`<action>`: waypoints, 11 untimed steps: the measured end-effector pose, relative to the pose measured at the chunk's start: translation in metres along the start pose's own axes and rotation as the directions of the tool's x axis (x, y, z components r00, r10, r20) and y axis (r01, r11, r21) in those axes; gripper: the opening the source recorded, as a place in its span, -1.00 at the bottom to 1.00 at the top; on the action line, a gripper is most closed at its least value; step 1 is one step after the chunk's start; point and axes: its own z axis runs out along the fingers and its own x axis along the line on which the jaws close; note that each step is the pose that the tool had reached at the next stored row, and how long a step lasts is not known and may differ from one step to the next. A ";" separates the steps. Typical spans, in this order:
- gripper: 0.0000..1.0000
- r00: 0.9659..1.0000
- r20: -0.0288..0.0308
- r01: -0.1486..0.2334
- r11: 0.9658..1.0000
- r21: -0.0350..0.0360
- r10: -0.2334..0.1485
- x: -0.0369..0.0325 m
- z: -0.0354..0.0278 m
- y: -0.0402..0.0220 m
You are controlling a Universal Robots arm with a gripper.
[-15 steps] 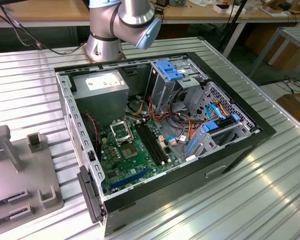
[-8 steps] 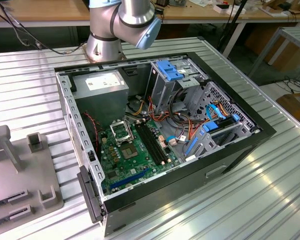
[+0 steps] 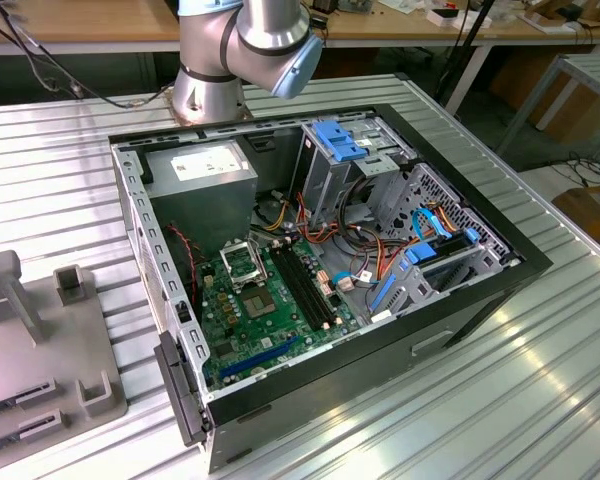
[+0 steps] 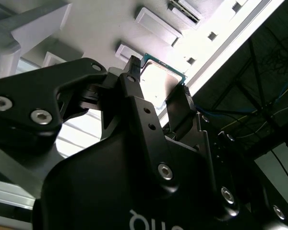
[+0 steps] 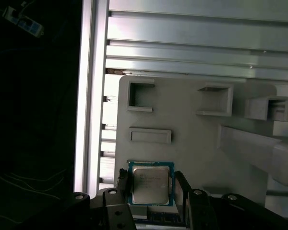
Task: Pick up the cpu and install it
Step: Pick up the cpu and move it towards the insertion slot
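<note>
The cpu (image 5: 150, 184) is a small square chip with a silver-grey metal top and a green rim. My gripper (image 5: 151, 188) is shut on it, one black finger on each of two opposite edges, and holds it in the air above a light grey fixture tray (image 5: 192, 139). In the second wrist view the cpu (image 4: 162, 80) shows between the same fingertips (image 4: 132, 72). In the exterior view, the square black socket (image 3: 242, 265) with its metal frame sits on the green motherboard (image 3: 270, 330) inside the open computer case (image 3: 460, 300).
The tray (image 3: 40, 360), with raised blocks and pockets, lies on the ribbed metal table (image 3: 480, 400) at the exterior view's left of the case. Inside the case are a grey power-supply box (image 3: 205, 180), black memory slots (image 3: 305, 285), cables and blue-clipped drive bays (image 3: 340, 145). The arm's base (image 3: 210, 90) stands behind the case.
</note>
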 end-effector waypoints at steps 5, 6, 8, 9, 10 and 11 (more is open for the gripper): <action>-0.06 1.000 0.000 0.000 1.000 0.000 0.000 0.0001 -0.0035 -0.0001; -0.06 1.000 0.000 0.000 1.000 0.000 0.000 0.0002 -0.0048 -0.0001; -0.06 1.000 0.000 0.000 1.000 0.000 0.000 0.0003 -0.0068 -0.0001; -0.06 1.000 0.000 0.000 1.000 0.000 0.000 0.0003 -0.0079 -0.0001; -0.06 1.000 0.000 0.000 1.000 0.000 0.000 0.0004 -0.0091 -0.0001; -0.06 1.000 0.000 0.000 1.000 0.000 0.000 0.0004 -0.0101 -0.0001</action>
